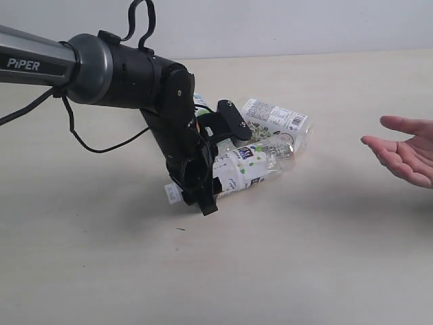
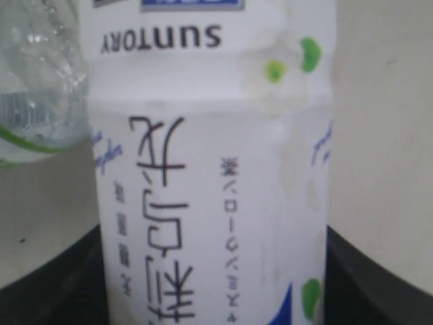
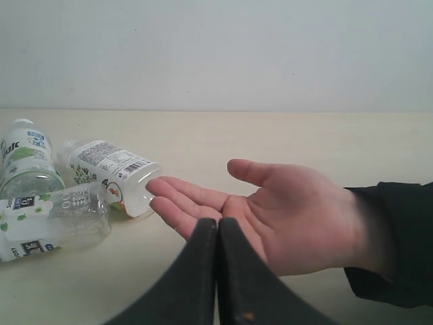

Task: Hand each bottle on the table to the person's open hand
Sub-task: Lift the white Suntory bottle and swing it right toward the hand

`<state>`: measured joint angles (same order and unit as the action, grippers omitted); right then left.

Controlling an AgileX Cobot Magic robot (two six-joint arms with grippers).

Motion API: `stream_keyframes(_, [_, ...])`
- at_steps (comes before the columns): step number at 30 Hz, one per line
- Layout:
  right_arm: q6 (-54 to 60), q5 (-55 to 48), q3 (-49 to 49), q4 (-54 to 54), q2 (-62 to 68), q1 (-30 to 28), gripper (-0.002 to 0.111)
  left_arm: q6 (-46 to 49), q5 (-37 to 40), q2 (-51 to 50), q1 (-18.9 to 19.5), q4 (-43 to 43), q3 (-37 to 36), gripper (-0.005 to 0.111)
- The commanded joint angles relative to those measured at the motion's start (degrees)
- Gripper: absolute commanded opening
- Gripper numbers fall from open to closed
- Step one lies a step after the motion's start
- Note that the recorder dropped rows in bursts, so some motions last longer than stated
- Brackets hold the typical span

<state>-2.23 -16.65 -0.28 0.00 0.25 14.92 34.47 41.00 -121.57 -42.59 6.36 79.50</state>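
Observation:
My left gripper (image 1: 228, 170) (image 2: 215, 271) straddles a lying white-labelled bottle (image 1: 238, 169) (image 2: 210, 156), with black fingers (image 2: 54, 288) tight against both sides of it. Its white cap (image 1: 172, 193) points toward the near left. Beside it lie a bottle with a barcode label (image 1: 274, 118) (image 3: 108, 166) and a clear one (image 1: 283, 145). A green-labelled bottle (image 3: 24, 159) shows in the right wrist view. No black-capped bottle is in view. The person's open hand (image 1: 406, 152) (image 3: 270, 210) waits palm up at the right. My right gripper (image 3: 217, 223) is shut and empty, just before the hand.
The pale cream table (image 1: 101, 271) stretches wide around the bottle cluster. A black cable (image 1: 101, 145) hangs below the left arm. A dark sleeve (image 3: 399, 237) covers the person's wrist. A plain wall (image 1: 270, 27) rises behind the table.

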Motion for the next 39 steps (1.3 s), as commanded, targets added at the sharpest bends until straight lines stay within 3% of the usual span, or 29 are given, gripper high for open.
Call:
stream_keyframes(1, [0.0, 0.39, 0.28, -0.33, -0.25, -0.41, 0.0, -0.23, 0.33, 0.09, -0.08, -0.04, -0.28, 0.009])
stream_keyframes(3, [0.0, 0.39, 0.28, -0.33, -0.25, -0.41, 0.0, -0.23, 0.33, 0.09, -0.08, -0.04, -0.28, 0.0])
stream_keyframes(9, [0.0, 0.39, 0.28, -0.33, -0.25, -0.41, 0.0, -0.23, 6.28, 1.08, -1.02, -0.04, -0.28, 0.0])
stream_keyframes(20, [0.0, 1.48, 0.28, -0.33, -0.25, -0.41, 0.0, -3.15, 11.57, 9.45, -8.01, -0.21, -0.28, 0.0])
stream_keyframes(27, [0.0, 1.48, 0.28, -0.33, -0.25, -0.41, 0.0, -12.85, 12.74, 15.06, -11.11, -1.38, -0.28, 0.0])
stream_keyframes(32, [0.0, 1.48, 0.28, -0.33, -0.25, -0.41, 0.0, -23.3, 12.89, 18.2, -11.31, -1.01, 1.75, 0.0])
stream_keyframes(35, [0.0, 1.48, 0.28, -0.33, -0.25, -0.41, 0.0, -26.03, 12.51, 19.27, -11.31, 3.39, 4.28, 0.0])
stream_keyframes(39, [0.0, 1.48, 0.28, -0.33, -0.25, -0.41, 0.0, -26.03, 10.37, 19.26, -11.31, 17.61, 8.86, 0.0])
